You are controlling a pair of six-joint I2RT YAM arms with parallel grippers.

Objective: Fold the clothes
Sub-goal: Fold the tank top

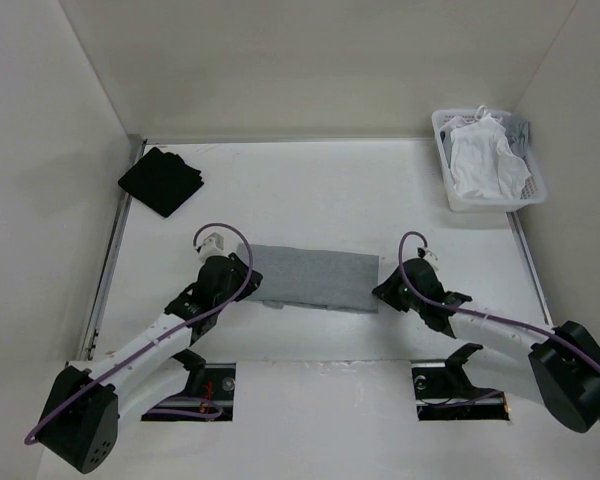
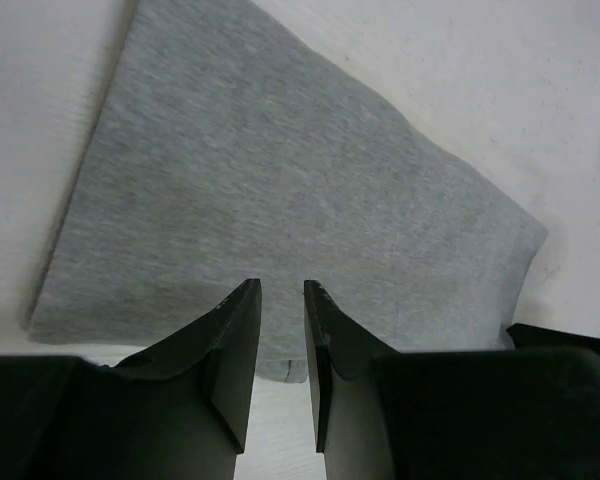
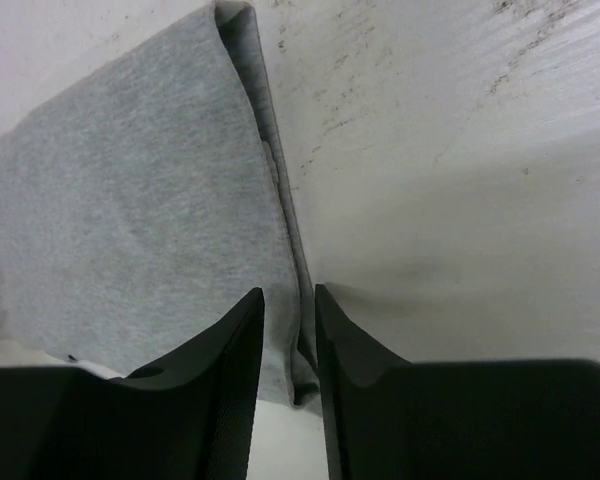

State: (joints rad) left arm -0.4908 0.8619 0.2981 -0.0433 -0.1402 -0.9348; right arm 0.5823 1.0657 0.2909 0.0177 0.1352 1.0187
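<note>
Grey shirt (image 1: 315, 277) sits mid-table (image 1: 310, 190), folded into a flat, plain knit rectangle. Its long axis runs left to right across the top view, with the right end dipping a touch nearer the arm bases than the left. One short end points at each arm.

Left gripper (image 1: 252, 284) is at the shirt's left end. On the left wrist view its fingers (image 2: 235, 345) stand slightly spread with a narrow gap, and only flat fabric and the shirt's near edge show through that gap. Nothing is pinched there. The cloth fans away from the tips toward the far corner, smooth and unwrinkled.

Right gripper (image 1: 384, 290) is at the right end. On its wrist view the fingers (image 3: 230, 360) are also parted. The shirt's folded edge, with layers stacked along it, runs straight down into the slot between them. I cannot tell whether the pads touch that edge, but the jaws are not pressed together.

A black cloth (image 1: 161, 180) lies in the far left corner, well apart from the shirt. A white basket (image 1: 492, 203) in the far right corner holds white laundry (image 1: 480, 160). A purple cable (image 1: 225, 232) loops over each wrist.
</note>
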